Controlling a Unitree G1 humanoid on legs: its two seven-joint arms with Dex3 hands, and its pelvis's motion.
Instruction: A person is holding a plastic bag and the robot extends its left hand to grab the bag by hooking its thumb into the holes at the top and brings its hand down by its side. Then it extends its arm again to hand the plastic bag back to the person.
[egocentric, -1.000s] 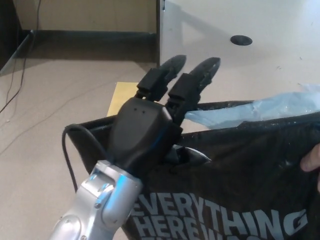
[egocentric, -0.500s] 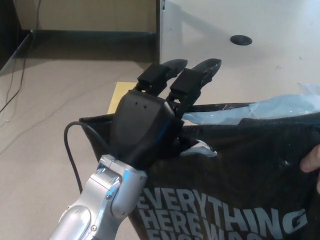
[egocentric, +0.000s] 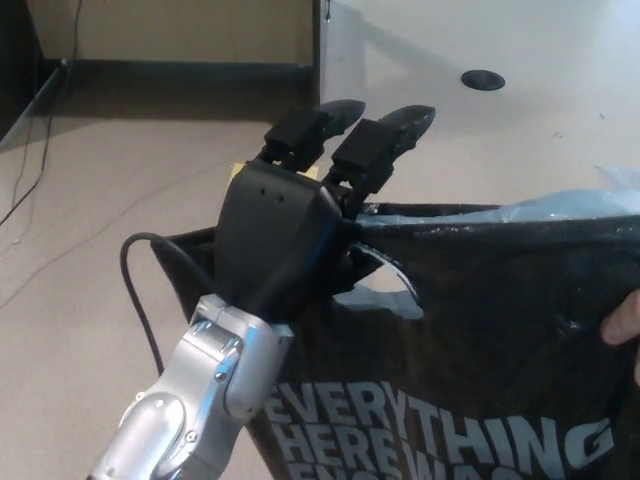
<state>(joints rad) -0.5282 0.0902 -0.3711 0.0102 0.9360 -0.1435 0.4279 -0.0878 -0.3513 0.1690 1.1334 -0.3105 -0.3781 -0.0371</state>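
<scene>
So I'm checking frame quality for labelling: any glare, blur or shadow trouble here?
Head view: left robot hand is fairly sharp, its fingers slightly soft; the black bag reads dark, white lettering legible; soft shadow on the pale surface at the top; no strong glare.

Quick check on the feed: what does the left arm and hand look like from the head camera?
The left hand has a smooth matte black shell with two small dots on its back and thick, blocky black fingers with rounded tips. The wrist and forearm are silver metal. A black cable loops out beside the wrist.
</scene>
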